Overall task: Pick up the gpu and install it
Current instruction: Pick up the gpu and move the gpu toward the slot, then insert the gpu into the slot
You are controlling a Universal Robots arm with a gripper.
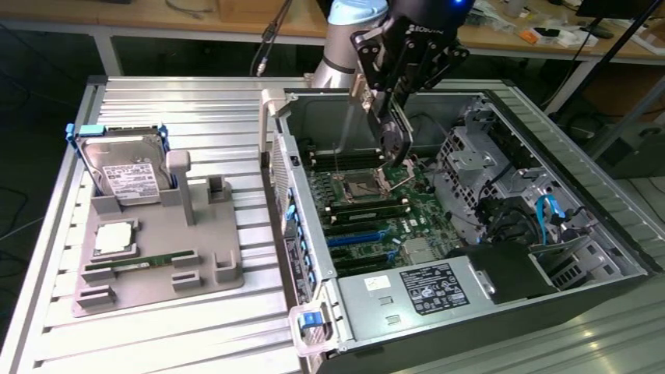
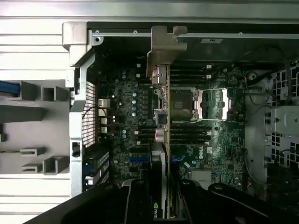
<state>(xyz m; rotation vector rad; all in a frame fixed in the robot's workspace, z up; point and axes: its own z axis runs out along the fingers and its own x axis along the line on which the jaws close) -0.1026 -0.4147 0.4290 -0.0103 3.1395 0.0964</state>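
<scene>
Gpu (image 1: pixel 396 139) (image 2: pixel 159 158): thin, flat, dark rectangular card, silvery metal bracket at one end, small pale logo on the narrow edge. Held upright in the air above the open computer case, well above the green circuit board and the processor socket.

Gripper (image 1: pixel 393 97) (image 2: pixel 160 191): black, two-fingered, clamped on the gpu across its flat sides.

Table (image 1: pixel 177 101): ribbed silvery metal slats, glossy.

Computer case (image 1: pixel 276 156) (image 2: pixel 88 107): dark grey box lying on its side, lid off, perforated metal rear wall, blue plastic tabs along it.

Holder (image 1: pixel 156 284): matte grey plastic slab with upright posts and slots, on the table at the exterior view's left of the case.

Circuit board (image 1: pixel 385 210) (image 2: pixel 126 102): green, densely studded, black and blue slots.

Power supply (image 1: pixel 416 290): silvery box, printed label, in the end of the case nearest the exterior camera.

Hard drive (image 1: pixel 127 175): silver, labelled, leaning in a blue-tabbed frame on the holder.

Processor socket (image 1: pixel 366 185) (image 2: pixel 184 105): square, metal-framed.

Processor chip (image 1: pixel 114 238): square, silvery, flat on the holder.

Memory stick (image 1: pixel 140 265): narrow, green, lying in a holder slot.
</scene>
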